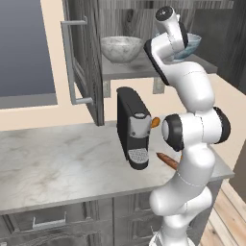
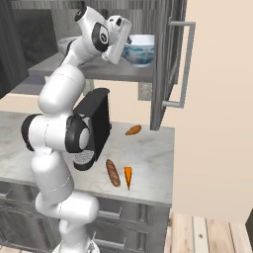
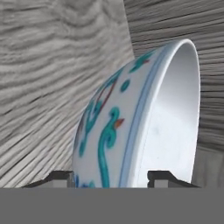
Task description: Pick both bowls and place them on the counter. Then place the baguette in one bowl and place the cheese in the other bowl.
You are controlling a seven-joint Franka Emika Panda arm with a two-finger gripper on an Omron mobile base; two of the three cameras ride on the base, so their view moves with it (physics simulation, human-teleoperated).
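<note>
The white bowl with blue pattern stands on the upper shelf; in the left base view it peeks out behind the arm. My gripper is at its near rim, one finger outside the wall and one inside, still slightly apart from it. The grey marbled bowl sits on the same shelf further left. The baguette and the orange cheese wedge lie side by side on the counter near its front edge.
A black coffee machine stands on the counter under the shelf. A small orange-brown lump lies behind it. The cabinet doors hang open on both sides of the shelf.
</note>
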